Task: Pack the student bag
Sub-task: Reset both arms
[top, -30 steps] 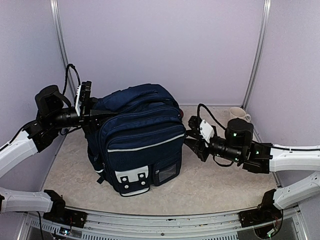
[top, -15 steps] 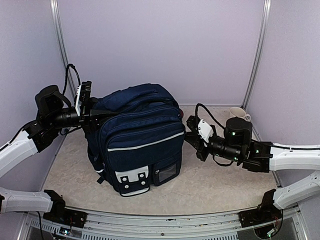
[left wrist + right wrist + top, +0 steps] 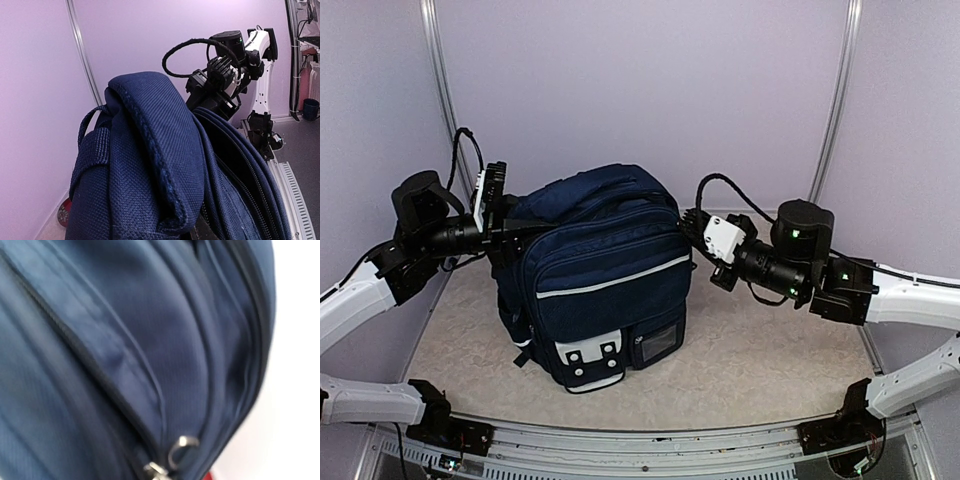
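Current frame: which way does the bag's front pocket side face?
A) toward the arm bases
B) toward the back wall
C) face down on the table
A: in the top view the bag stands upright, and its white patches show low on the near face.
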Robot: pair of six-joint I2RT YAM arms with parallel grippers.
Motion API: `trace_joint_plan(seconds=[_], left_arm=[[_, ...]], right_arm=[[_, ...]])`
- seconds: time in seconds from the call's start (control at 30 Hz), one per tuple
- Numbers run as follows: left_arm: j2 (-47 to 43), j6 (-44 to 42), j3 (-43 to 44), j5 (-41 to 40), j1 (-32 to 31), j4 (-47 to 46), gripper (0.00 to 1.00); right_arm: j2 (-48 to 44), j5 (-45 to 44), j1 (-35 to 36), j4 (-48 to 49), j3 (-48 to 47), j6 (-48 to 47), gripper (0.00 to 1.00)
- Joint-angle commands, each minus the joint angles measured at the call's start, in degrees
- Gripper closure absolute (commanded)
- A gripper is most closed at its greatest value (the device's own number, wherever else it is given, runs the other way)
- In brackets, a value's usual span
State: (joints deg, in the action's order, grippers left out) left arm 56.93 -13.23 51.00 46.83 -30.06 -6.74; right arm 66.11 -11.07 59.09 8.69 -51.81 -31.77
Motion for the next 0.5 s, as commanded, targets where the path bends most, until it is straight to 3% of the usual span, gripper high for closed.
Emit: trace_joint_plan(seconds=[0.0, 0.2, 0.47], left_arm=[[0.2, -1.57, 1.55, -0.69, -0.74, 1.36, 1.0], [0.49, 0.24, 1.35, -4.12, -1.28, 1.24, 1.0], [5.98, 7.33, 5.08, -21.41, -6.24, 1.55, 1.0]], right_arm=[[-0.28, 0.33, 0.08, 10.11, -9.57, -9.22, 1.0], [1.4, 6.6, 0.23, 12.22, -14.05, -16.77, 1.0], [4.73, 13.61, 1.02, 18.55, -14.13, -39.86, 1.0]])
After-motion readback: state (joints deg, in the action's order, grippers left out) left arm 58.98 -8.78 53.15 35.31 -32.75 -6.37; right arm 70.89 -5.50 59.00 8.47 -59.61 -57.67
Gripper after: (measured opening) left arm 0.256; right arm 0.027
